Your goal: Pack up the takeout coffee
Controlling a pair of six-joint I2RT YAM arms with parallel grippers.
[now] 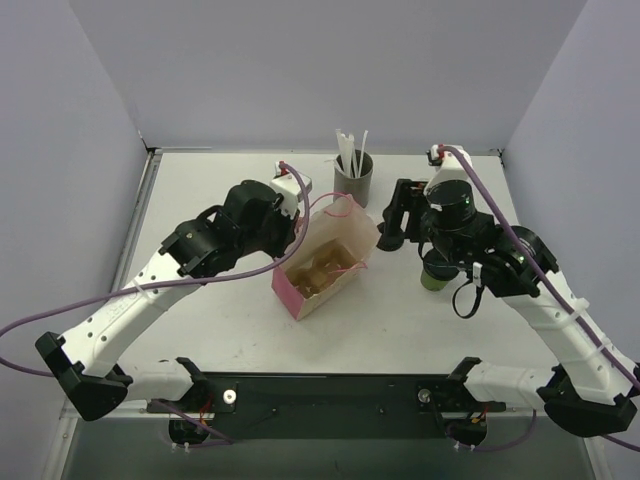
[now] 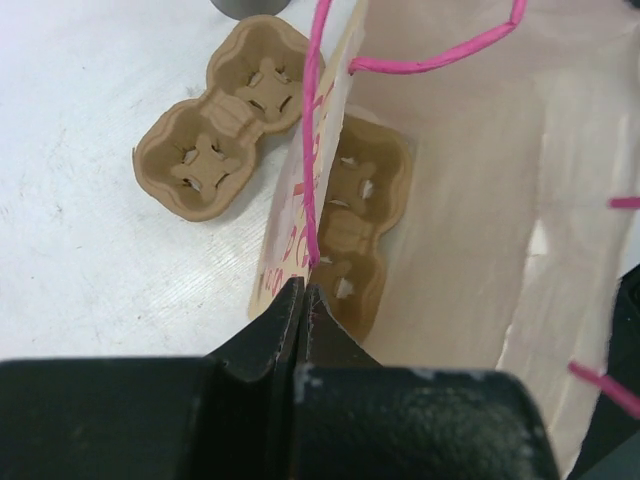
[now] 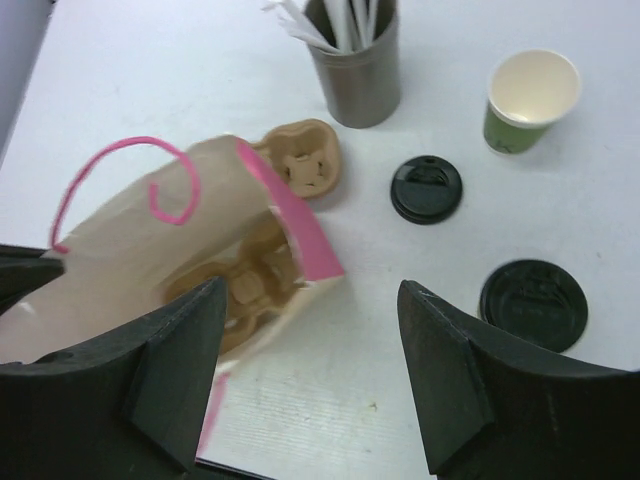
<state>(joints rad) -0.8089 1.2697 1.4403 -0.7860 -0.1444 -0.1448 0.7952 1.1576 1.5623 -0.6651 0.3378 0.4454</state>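
White tabletop, pale walls: the left gripper is pinched tight on the rim of the pink bag at centre frame, a cardboard carrier inside it. The right gripper hangs wide open, holding nothing. The takeout coffee stands upper right in the right wrist view, a black lid near it.
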